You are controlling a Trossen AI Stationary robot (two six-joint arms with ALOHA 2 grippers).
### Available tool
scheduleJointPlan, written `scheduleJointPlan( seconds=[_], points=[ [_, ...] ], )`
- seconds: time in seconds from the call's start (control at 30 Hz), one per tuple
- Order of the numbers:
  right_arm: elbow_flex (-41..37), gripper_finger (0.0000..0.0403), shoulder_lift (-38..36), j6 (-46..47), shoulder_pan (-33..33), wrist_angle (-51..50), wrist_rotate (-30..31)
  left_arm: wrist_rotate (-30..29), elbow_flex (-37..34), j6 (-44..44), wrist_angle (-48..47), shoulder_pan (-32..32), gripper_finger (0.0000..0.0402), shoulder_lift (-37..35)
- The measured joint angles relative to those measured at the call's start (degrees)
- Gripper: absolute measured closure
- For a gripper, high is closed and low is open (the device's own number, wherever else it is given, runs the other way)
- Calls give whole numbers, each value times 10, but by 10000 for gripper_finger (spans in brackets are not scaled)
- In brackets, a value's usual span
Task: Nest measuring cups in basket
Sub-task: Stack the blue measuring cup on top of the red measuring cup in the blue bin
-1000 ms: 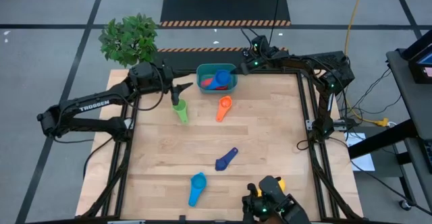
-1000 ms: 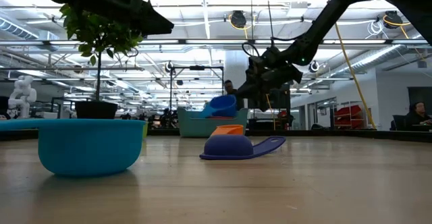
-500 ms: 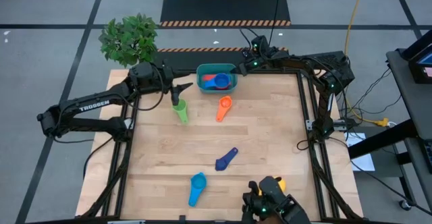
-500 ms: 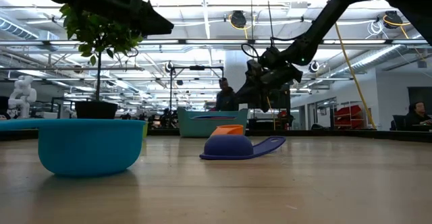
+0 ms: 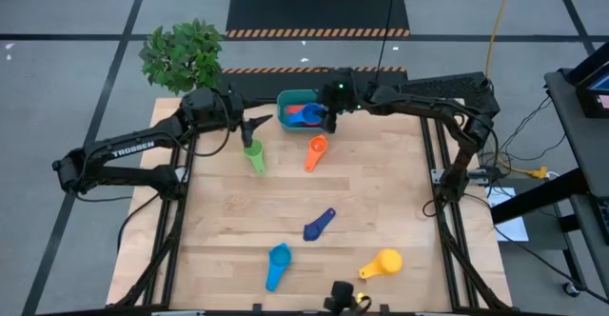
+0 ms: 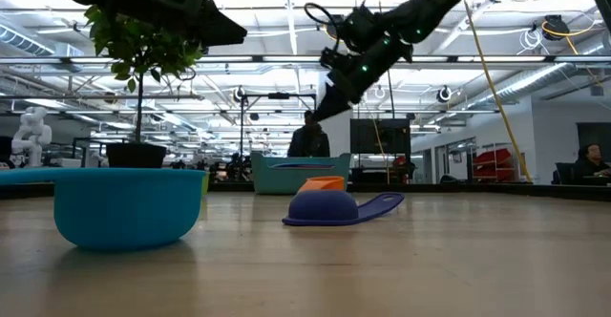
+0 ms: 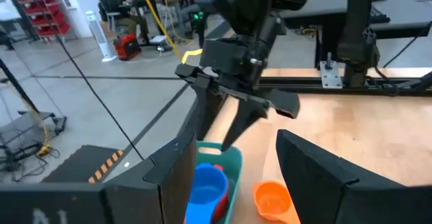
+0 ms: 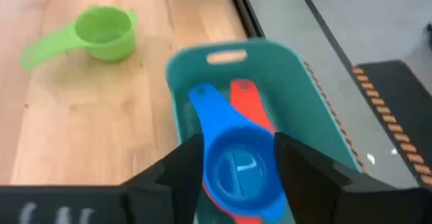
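The teal basket sits at the table's far edge and holds a light blue cup lying on a red cup. My right gripper hangs open above the basket's right end, its fingers level with either side of the blue cup but well above it, as the low view shows. My left gripper is open and hovers just beyond the green cup, left of the basket. The orange cup, dark blue cup, another light blue cup and the yellow cup rest on the table.
A potted plant stands off the far left corner. Black frame rails run along the table's sides. A dark device sits at the near edge. Bare wood lies across the middle of the table.
The light blue cup, which stuck up above the basket's rim a second ago, has dropped down inside the basket. My right gripper has then risen and swung from the basket's far right corner toward the near side, over its right end. The dark device has shifted left, uncovering the yellow cup.
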Motion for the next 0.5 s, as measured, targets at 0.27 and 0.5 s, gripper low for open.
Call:
scheduleJointPlan(
  seconds=[0.27, 0.5],
  points=[
    [126, 160, 86, -32, 22, -67, 19, -57, 0, 15, 13, 5, 195, 0],
    [234, 152, 178, -91, 17, -141, 4, -58, 0, 14, 6, 19, 195, 0]
  ],
)
